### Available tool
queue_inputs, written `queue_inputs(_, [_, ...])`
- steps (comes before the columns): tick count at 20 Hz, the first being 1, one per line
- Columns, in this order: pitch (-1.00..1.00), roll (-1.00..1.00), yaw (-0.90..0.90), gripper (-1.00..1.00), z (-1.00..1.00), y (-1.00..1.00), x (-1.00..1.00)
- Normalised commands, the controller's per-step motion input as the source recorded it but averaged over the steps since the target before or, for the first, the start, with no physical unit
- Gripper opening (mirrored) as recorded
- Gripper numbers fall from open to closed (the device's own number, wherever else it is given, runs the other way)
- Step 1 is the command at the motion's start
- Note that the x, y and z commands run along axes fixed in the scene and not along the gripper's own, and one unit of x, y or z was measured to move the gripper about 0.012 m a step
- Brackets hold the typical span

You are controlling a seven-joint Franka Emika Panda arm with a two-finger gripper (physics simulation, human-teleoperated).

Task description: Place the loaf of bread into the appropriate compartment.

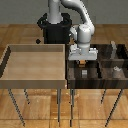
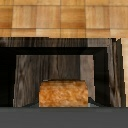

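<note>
My gripper point(image 1: 82, 60) is shut on the loaf of bread point(image 1: 81, 63), a tiny orange-brown block, and holds it just above the left half of the four-part dark bin point(image 1: 70, 75). A small low grey block point(image 1: 85, 73) sits in the dark-brown section nearest the camera on that side, a little in front of the loaf. In the wrist view the loaf point(image 2: 63, 94) fills the space between the fingers, with dark wooden walls point(image 2: 60, 62) of a section beneath it. I cannot tell exactly which section lies under it.
A large light-wood tray point(image 1: 35, 77) stands at the exterior view's left, beside the bin. Taller grey shapes point(image 1: 114, 50) point(image 1: 116, 70) stand in the bin's right sections. Both containers rest on thin legs. The robot base point(image 1: 55, 27) stands behind.
</note>
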Motion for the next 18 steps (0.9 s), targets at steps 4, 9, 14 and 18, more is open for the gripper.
queue_inputs(4, [0.0,0.0,0.0,1.0,0.0,0.0,0.0])
queue_inputs(9, [0.0,0.0,0.0,1.0,0.0,0.0,0.0])
queue_inputs(14, [0.0,0.0,0.0,1.0,0.0,0.0,0.0])
queue_inputs(18, [0.0,0.0,0.0,1.0,0.0,0.0,0.0])
